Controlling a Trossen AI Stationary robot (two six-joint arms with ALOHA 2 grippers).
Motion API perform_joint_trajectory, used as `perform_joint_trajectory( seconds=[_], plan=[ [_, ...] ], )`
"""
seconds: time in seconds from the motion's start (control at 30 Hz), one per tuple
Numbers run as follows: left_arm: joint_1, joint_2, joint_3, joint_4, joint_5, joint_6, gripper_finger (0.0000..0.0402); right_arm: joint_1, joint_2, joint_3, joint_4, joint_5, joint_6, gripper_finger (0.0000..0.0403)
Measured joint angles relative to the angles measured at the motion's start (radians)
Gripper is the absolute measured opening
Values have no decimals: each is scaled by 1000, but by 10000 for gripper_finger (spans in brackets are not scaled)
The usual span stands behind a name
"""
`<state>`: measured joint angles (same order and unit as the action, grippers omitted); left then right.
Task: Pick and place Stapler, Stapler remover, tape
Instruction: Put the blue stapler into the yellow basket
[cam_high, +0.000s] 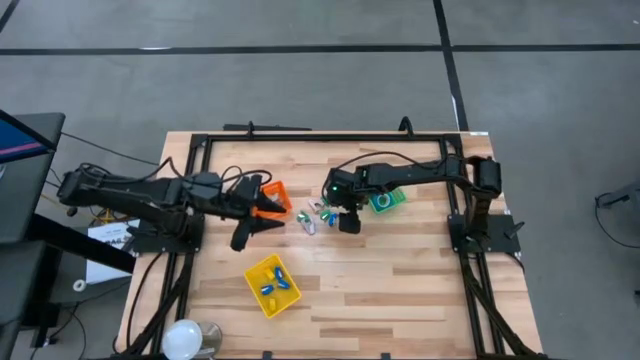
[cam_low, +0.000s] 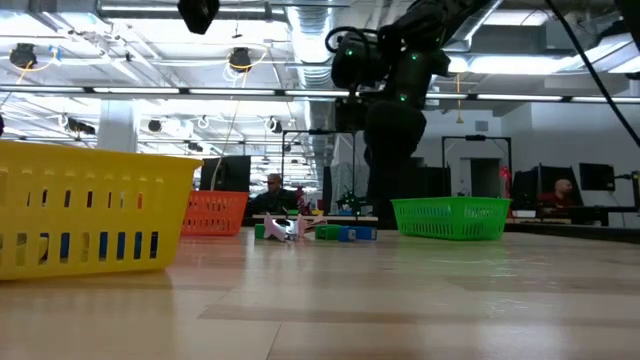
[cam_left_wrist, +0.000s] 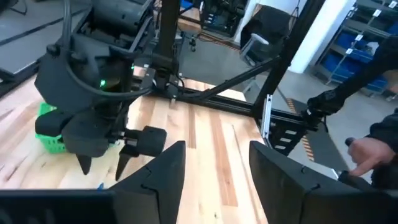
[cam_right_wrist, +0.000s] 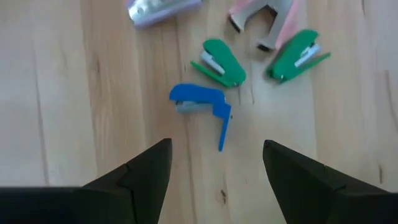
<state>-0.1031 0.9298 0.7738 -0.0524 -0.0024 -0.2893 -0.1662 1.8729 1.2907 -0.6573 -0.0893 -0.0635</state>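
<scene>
A small blue stapler (cam_right_wrist: 202, 106) lies hinged open on the wood, just ahead of my right gripper (cam_right_wrist: 217, 158). That gripper points steeply down at it, open, touching nothing. Beyond it lie two green staplers (cam_right_wrist: 219, 62) (cam_right_wrist: 297, 56) and the pink stapler remover (cam_right_wrist: 264, 18). From above, this cluster (cam_high: 315, 215) sits mid-table beside my right gripper (cam_high: 345, 218). Blue and yellow pieces (cam_high: 275, 287) lie in the yellow bin (cam_high: 252, 272). My left gripper (cam_left_wrist: 217, 168) (cam_high: 268, 213) hovers open by the orange bin (cam_high: 275, 190), nothing between its fingers.
A green bin (cam_high: 385, 202) stands right of the cluster, under my right arm. A pale lilac piece (cam_right_wrist: 163, 9) lies at the cluster's far end. A black frame (cam_high: 300, 138) rims the table. A white round lamp (cam_high: 185, 340) sits at the near left corner. A person's hand (cam_left_wrist: 367, 149) shows beyond the table.
</scene>
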Motion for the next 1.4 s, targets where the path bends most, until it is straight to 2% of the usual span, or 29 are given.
perform_joint_trajectory(
  seconds=[0.2,0.37,0.9,1.23,1.4],
  plan=[
    [71,0,0,-32,22,29,145,-17,0,0,19,-19,-25,244],
    [112,0,0,-29,22,30,134,-35,0,-10,21,-67,-52,228],
    [113,0,0,-29,22,30,127,-32,2,-82,147,-70,-55,176],
    [113,0,-1,-30,22,30,127,-12,85,-84,176,-70,-37,158],
    [113,0,-1,-30,22,30,127,-3,90,-82,175,-68,-33,135]
  ],
)
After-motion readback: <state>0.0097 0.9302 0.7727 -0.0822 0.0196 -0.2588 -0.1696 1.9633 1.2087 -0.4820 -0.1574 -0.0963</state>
